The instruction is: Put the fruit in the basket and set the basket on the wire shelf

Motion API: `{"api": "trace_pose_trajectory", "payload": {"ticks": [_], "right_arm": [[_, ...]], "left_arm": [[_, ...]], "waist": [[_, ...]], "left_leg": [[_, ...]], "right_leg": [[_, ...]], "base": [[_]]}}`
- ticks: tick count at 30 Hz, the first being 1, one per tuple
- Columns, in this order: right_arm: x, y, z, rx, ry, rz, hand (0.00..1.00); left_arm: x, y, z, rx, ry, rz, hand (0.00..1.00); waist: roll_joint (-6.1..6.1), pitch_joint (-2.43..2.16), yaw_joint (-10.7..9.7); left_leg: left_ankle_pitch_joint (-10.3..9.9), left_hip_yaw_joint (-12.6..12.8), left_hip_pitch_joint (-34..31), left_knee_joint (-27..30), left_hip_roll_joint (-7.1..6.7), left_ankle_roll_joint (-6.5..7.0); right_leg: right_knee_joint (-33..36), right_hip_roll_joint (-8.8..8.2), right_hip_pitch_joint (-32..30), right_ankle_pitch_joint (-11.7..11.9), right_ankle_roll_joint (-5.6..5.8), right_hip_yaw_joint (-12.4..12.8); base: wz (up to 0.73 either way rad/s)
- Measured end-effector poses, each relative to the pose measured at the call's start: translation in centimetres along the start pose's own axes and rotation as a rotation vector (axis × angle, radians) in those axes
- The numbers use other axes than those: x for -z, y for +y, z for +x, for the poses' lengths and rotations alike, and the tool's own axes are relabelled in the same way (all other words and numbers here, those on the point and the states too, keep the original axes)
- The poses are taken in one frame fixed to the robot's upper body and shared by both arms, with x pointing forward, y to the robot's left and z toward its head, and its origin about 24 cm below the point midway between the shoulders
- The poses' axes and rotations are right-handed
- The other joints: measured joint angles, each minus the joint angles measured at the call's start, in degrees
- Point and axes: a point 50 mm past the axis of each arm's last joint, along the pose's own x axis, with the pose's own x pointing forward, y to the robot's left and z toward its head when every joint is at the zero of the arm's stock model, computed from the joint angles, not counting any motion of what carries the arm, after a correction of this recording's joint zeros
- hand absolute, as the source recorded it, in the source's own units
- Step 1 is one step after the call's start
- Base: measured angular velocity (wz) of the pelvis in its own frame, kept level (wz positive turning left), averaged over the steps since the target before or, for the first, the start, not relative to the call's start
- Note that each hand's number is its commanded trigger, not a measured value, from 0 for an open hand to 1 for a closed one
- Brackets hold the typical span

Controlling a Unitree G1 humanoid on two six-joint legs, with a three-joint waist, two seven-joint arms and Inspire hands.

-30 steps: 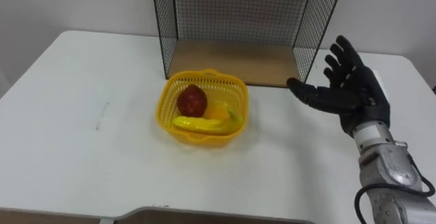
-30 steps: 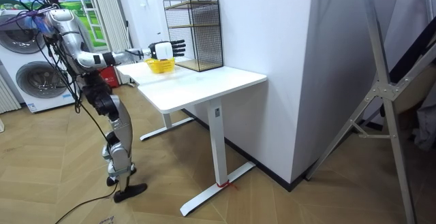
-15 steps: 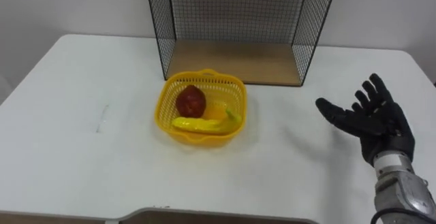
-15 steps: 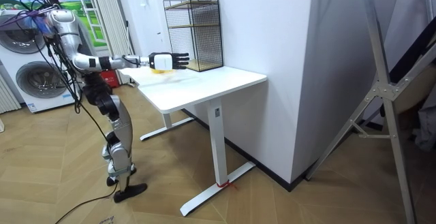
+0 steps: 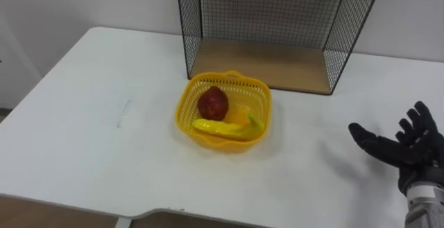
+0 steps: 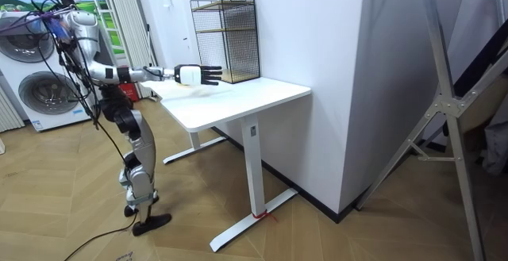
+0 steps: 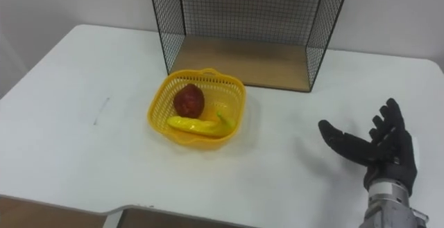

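A yellow mesh basket (image 5: 258, 96) (image 7: 232, 89) sits on the white table (image 5: 104, 152) just in front of the wire shelf (image 5: 277, 20) (image 7: 243, 13). Inside it lie a red apple (image 5: 213, 103) (image 7: 188, 100) and a yellow banana (image 5: 223, 127) (image 7: 198, 125). My right hand (image 5: 406, 150) (image 7: 383, 152) hovers open over the table's right part, well to the right of the basket, fingers spread and holding nothing. In the room view the right hand (image 6: 200, 74) reaches out over the table in front of the shelf (image 6: 226, 35).
The wire shelf has a wooden bottom board (image 5: 267, 65) level with the table and a second board above. A faint mark (image 5: 125, 114) shows on the table left of the basket. In the room view washing machines (image 6: 36, 86) stand behind me.
My right hand has drawn back from beside the shelf toward the table's near right and sunk lower, still open. The view has shifted, so the basket appears further right.
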Motion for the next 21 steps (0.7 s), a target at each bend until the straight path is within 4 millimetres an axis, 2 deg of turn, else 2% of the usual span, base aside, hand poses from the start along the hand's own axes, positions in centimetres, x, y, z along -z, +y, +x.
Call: {"api": "trace_pose_trajectory", "payload": {"ticks": [5, 7, 9, 10, 12, 14, 16, 20, 21], "right_arm": [[0.2, -0.4, -0.4, 0.012, -0.010, -0.019, 0.00], [0.3, -0.5, -0.5, 0.006, -0.004, -0.021, 0.00], [0.5, -0.4, -0.6, 0.002, 0.003, -0.015, 0.00], [0.7, -0.3, -0.7, 0.000, 0.005, -0.009, 0.00], [0.8, -0.1, -0.8, -0.007, 0.005, -0.010, 0.00], [0.9, 0.2, -0.9, -0.028, 0.004, -0.023, 0.00], [1.1, 0.6, -0.8, -0.053, 0.007, -0.006, 0.00], [1.5, 1.3, -0.9, -0.103, 0.009, -0.002, 0.00], [1.8, 1.6, -0.9, -0.125, 0.020, -0.008, 0.00]], "left_arm": [[-4.0, -0.4, -0.7, -0.019, -0.180, -0.105, 0.00], [-5.5, -0.5, -1.1, -0.017, -0.264, -0.132, 0.00], [-6.4, -0.6, -1.4, -0.009, -0.315, -0.141, 0.00], [-6.8, -0.8, -1.6, 0.002, -0.345, -0.147, 0.00], [-7.3, -1.2, -2.0, 0.034, -0.375, -0.157, 0.00], [-8.0, -2.0, -2.6, 0.078, -0.407, -0.169, 0.00], [-8.6, -3.5, -3.4, 0.163, -0.419, -0.214, 0.00], [-8.4, -5.1, -4.7, 0.334, -0.374, -0.258, 0.00], [-8.2, -5.6, -5.2, 0.396, -0.346, -0.270, 0.00]], "waist": [[0.01, 0.08, 0.1], [0.02, -0.06, 0.0], [0.11, 0.04, -0.4], [0.50, 0.28, -0.5], [0.45, 0.21, -0.7], [0.40, 0.35, -0.8], [0.41, 0.40, -0.8], [0.30, 0.51, -1.9], [0.08, 0.67, -2.0]], "left_leg": [[0.0, -0.5, -0.2, 0.0, -0.08, 0.05], [0.0, -0.5, -0.1, -0.2, -0.09, 0.05], [0.0, -0.5, -0.1, -0.1, -0.04, 0.05], [0.0, -0.5, -0.1, -0.1, -0.01, 0.05], [0.0, -0.5, -0.1, -0.1, -0.05, 0.05], [0.0, -0.5, -0.2, 0.0, -0.16, 0.05], [0.0, -0.5, -0.1, 0.2, -0.21, 0.04], [0.0, -0.4, -0.2, 0.2, -0.23, 0.04], [0.0, -0.3, -0.2, 0.2, -0.24, 0.04]], "right_leg": [[0.0, 0.02, -0.4, 0.0, 0.00, -0.7], [0.0, 0.02, -0.7, 0.0, 0.02, -0.7], [0.0, 0.02, -0.6, 0.0, 0.02, -0.8], [-0.1, 0.08, 0.0, 0.0, 0.02, -0.9], [-0.3, 0.15, 0.1, 0.0, 0.02, -0.7], [-0.6, 0.16, 0.0, 0.0, 0.02, -0.5], [-0.7, 0.07, 0.2, 0.0, 0.02, -0.4], [-0.7, -0.09, 0.3, 0.0, 0.04, -0.6], [-0.7, -0.09, 0.3, 0.0, 0.07, -0.5]], "base": [[0.05], [0.00], [0.00], [0.00], [0.00], [0.00], [0.00], [0.00], [-0.06]]}}
